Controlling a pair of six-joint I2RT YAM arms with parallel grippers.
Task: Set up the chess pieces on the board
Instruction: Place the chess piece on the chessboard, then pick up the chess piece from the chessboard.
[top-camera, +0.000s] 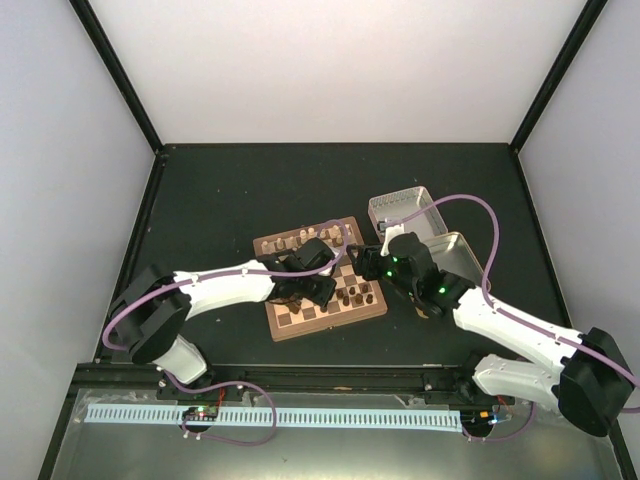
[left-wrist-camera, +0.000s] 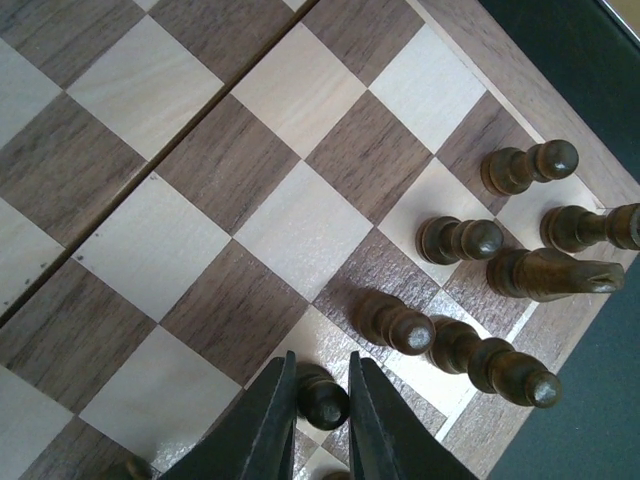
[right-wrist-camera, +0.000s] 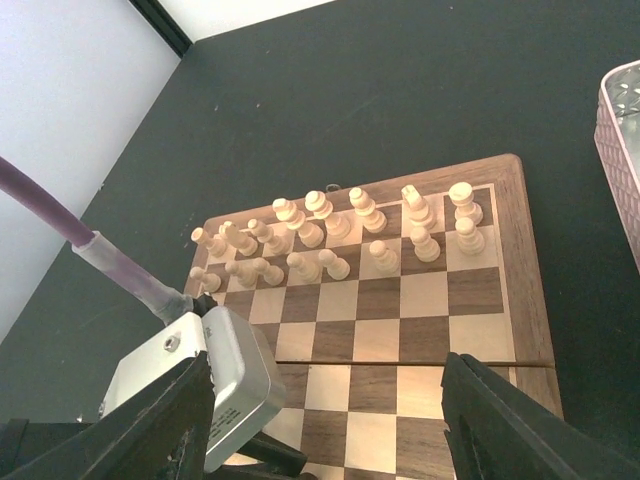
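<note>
Left gripper clenched on a dark pawn standing on the board near its edge, just beside the other dark pieces. Right gripper released, jaws wide and empty, above the board's right edge. Cream pieces stand in two rows along the opposite side.

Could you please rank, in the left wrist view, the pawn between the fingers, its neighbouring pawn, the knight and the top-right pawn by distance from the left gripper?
1. The pawn between the fingers, right at the left gripper.
2. The neighbouring pawn, just up-right.
3. The knight, by the right rim.
4. The top-right pawn, farthest.
</note>
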